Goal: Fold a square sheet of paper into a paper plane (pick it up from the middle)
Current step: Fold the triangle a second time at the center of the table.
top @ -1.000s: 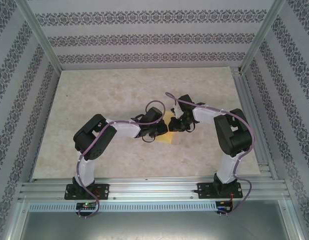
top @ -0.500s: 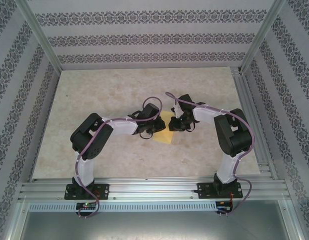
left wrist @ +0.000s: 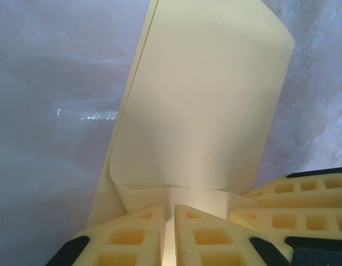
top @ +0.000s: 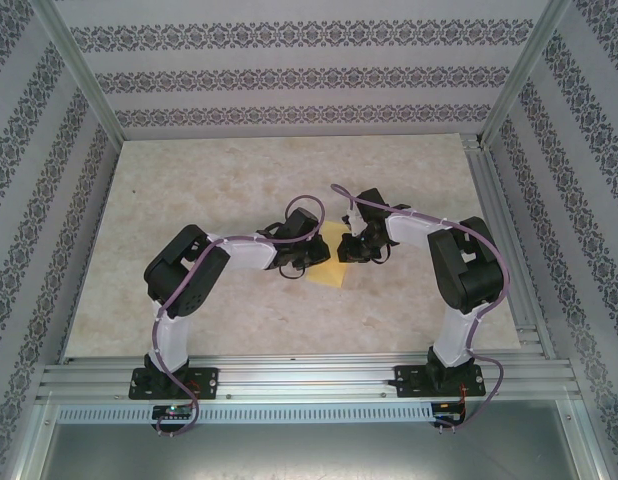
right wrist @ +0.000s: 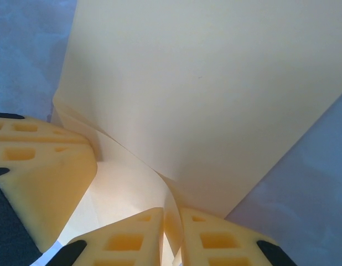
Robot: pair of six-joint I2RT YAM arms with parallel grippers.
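Top view: your left pincer [top: 301, 260] has drawn slightly left, baring more of the square sheet of paper [top: 332, 262] in the middle of the counter [top: 209, 190]. Left wrist: the left pincer [left wrist: 170, 213] is clenched on the sheet's curled edge. Right wrist: your right pincer [right wrist: 171, 213] likewise grips it, so the fold is probably under way.

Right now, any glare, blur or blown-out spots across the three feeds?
Top external: even light, sharp, only soft shadows on the table; the yellow paper reads small. Left wrist: paper fairly sharp, table behind it hazy, with one small glare streak at left. Right wrist: paper very close, soft and low in contrast, nothing blown out.
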